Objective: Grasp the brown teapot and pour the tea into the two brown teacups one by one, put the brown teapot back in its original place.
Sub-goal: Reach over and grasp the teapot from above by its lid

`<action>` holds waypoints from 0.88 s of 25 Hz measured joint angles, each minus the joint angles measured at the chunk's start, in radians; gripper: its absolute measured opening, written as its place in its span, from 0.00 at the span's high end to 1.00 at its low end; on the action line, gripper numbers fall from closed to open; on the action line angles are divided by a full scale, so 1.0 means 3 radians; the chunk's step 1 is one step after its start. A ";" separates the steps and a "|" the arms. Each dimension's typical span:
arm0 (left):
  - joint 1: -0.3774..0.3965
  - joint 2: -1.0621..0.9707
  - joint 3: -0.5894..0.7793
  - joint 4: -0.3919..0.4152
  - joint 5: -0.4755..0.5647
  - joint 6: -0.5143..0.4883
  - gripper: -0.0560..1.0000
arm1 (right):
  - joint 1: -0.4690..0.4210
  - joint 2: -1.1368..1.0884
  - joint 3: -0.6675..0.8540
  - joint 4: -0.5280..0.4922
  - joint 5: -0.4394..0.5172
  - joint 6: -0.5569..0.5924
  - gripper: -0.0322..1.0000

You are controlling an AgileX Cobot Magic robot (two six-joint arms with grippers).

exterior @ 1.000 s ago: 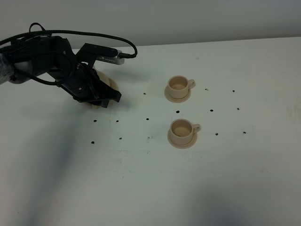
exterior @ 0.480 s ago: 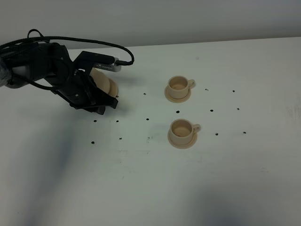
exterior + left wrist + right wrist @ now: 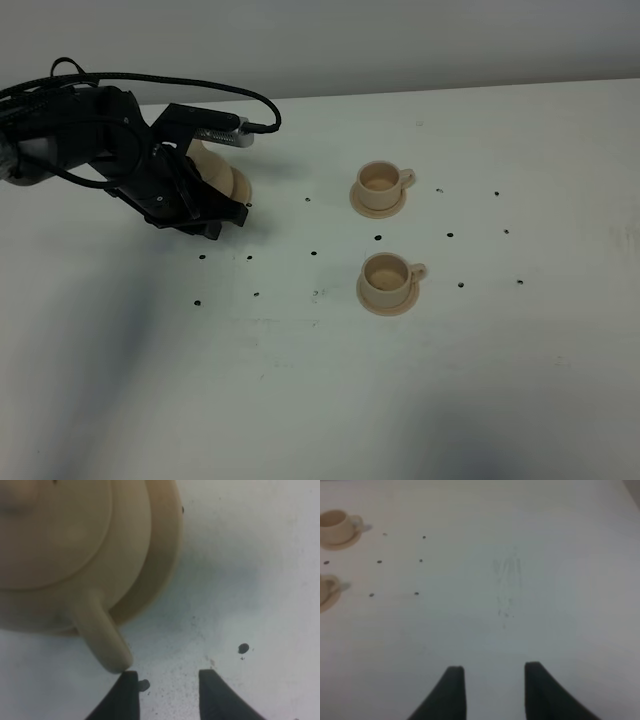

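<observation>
- Two fingers of the left gripper (image 3: pixel 167 692) stood apart with nothing between them, released, on the near side of the brown teapot (image 3: pixel 65 545).
- One rod-like limb stuck out from the teapot's belly towards that gripper. I could not tell whether it was the spout or the handle. Its tip lay just beside one fingertip (image 3: pixel 127 692).
- The teapot's long axis ran from that limb through the lid (image 3: pixel 50 525), roughly near to far.
- The teapot sat upright on its wide saucer (image 3: pixel 167 545) at the far left of the table (image 3: pixel 300 380), partly hidden by the arm in the high view.
- The far teacup (image 3: pixel 380 185) and the near teacup (image 3: pixel 388 280) stood on their small saucers right of the middle, handles pointing right, well apart from the teapot.
- Bare tabletop lay between teapot and cups and across the near half. The table's far edge ran near, behind the teapot.
- The right gripper (image 3: pixel 492 690) hung with fingers spread and empty over bare table, well apart from both cups.
</observation>
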 joint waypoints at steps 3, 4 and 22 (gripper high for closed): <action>0.0000 0.0000 0.0000 0.0000 0.0000 0.0000 0.68 | 0.0000 0.0000 0.0000 0.0000 0.0000 0.0000 0.67; 0.0000 0.0000 0.0000 0.0000 0.0001 0.0000 0.68 | 0.0000 0.0000 0.0000 0.0000 0.0000 0.0000 0.67; 0.0132 -0.0001 0.0103 0.0007 -0.0156 -0.0035 0.68 | 0.0000 0.0000 0.0000 0.0000 0.0000 0.0003 0.67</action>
